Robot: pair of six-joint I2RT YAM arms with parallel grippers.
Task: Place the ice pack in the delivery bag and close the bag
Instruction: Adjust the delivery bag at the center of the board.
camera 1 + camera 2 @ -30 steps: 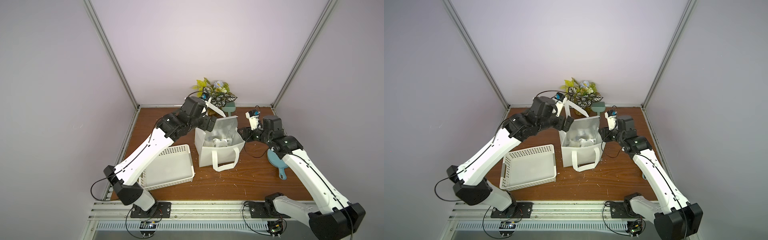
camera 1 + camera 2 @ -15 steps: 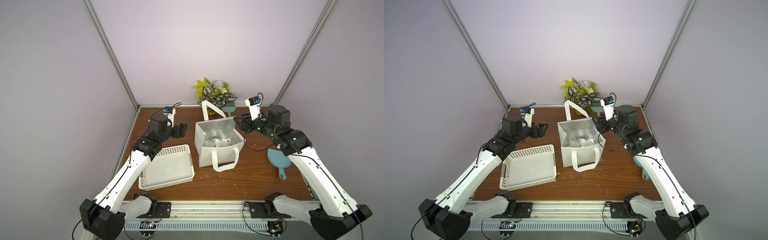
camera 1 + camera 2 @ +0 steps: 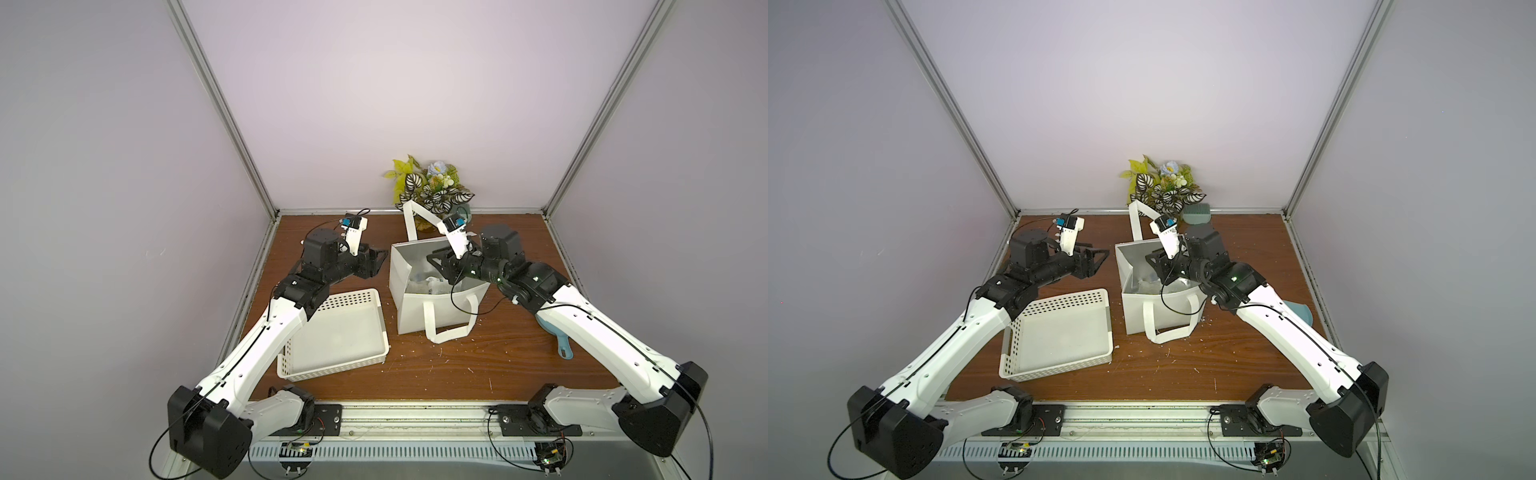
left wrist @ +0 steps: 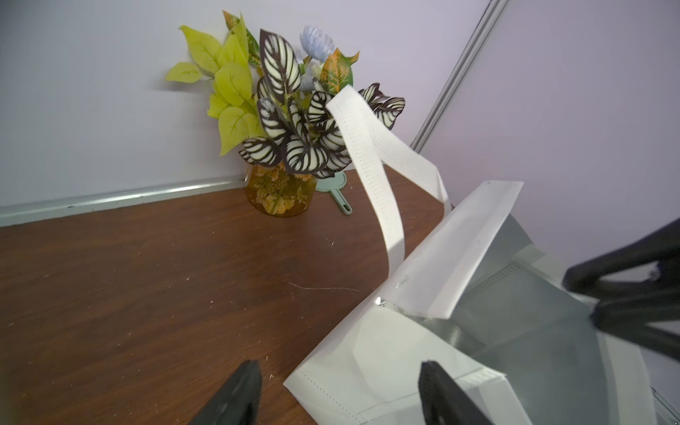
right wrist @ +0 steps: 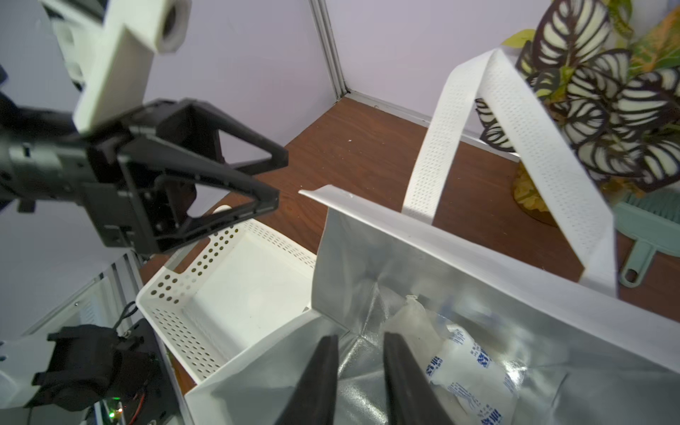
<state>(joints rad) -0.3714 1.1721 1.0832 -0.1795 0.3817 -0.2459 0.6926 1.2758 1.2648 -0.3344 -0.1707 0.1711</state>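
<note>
Once at bag [image 3: 411, 316], left gripper [image 3: 382, 262] apart

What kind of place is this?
Probably a robot test booth in a lab: two robot arms bolted to a rail, a wooden table boxed in by plain walls and metal posts.

Overhead pair; wrist close-ups, shared bag [image 4: 368, 349]

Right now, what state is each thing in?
delivery bag: upright, mouth open, ice pack inside.
ice pack: lying on the bag's foil floor.
white perforated basket: upright, nothing visible inside.
left gripper: open, empty, beside the bag.
right gripper: slightly open, empty, at the bag's mouth.
</note>
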